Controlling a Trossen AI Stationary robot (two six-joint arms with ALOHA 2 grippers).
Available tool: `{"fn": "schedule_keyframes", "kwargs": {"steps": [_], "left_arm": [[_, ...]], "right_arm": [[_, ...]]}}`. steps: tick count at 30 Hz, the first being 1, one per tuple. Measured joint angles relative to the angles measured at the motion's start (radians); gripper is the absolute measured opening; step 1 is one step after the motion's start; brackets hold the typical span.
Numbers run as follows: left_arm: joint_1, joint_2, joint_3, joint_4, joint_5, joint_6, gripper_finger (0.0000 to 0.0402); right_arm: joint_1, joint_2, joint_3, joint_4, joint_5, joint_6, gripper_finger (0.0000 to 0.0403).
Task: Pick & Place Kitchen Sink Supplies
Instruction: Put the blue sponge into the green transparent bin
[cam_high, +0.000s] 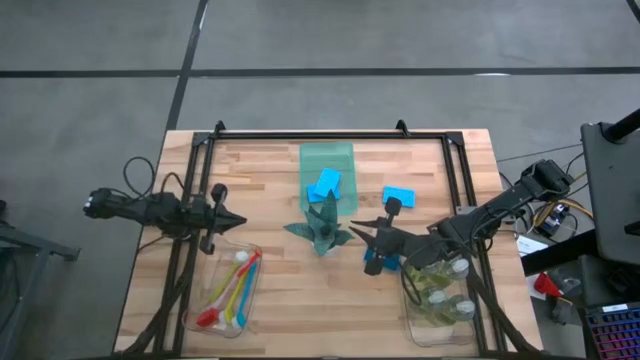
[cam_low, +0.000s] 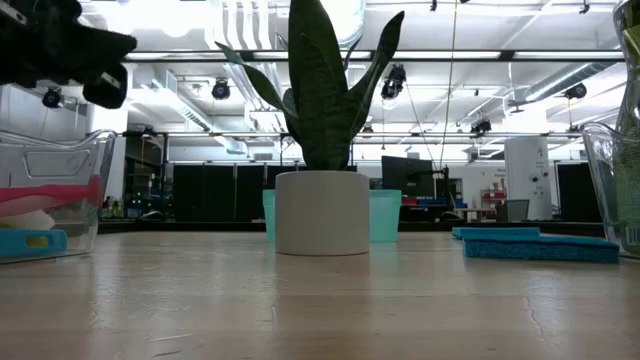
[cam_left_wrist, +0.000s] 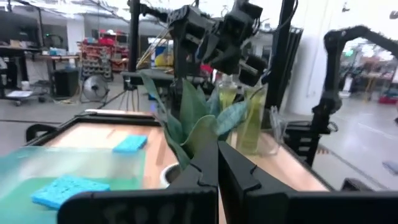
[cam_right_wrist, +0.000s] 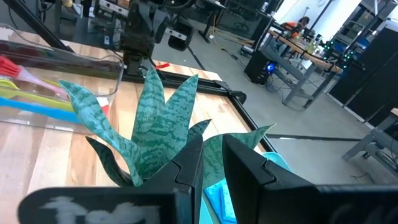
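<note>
One sponge (cam_high: 381, 262) under R gripper (cam_high: 368, 237).

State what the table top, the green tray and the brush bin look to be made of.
Table top: wood, matte, pale planks with visible grain and joints. Green tray: likely plastic, translucent, the boards showing through. Brush bin: probably clear plastic, glossy, brushes visible through its walls.
</note>
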Motion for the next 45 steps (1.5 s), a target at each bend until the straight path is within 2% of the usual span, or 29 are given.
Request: {"fn": "schedule_keyframes", "kwargs": {"steps": [13, 34, 37, 42, 45], "left_arm": [[0.000, -0.032, -0.058, 0.006, 0.021, -0.083, 0.0002], [0.000, -0.032, -0.058, 0.004, 0.021, -0.056, 0.0000], [0.000, -0.032, -0.058, 0.004, 0.021, -0.056, 0.0000], [0.000, -0.031, -0.058, 0.004, 0.021, -0.057, 0.0000], [0.000, -0.030, -0.058, 0.004, 0.021, -0.057, 0.0000]], "right_arm": [[-0.005, 0.000, -0.001, 0.000, 0.000, 0.000, 0.0056], [-0.048, -0.001, 0.020, -0.025, 0.008, 0.033, 0.0056], [-0.065, -0.013, 0.085, -0.182, 0.008, 0.088, 0.0056], [-0.083, -0.019, 0.246, -0.673, 0.006, 0.344, 0.0056], [-0.109, -0.014, 0.326, -0.865, -0.026, 0.458, 0.0054]]}}
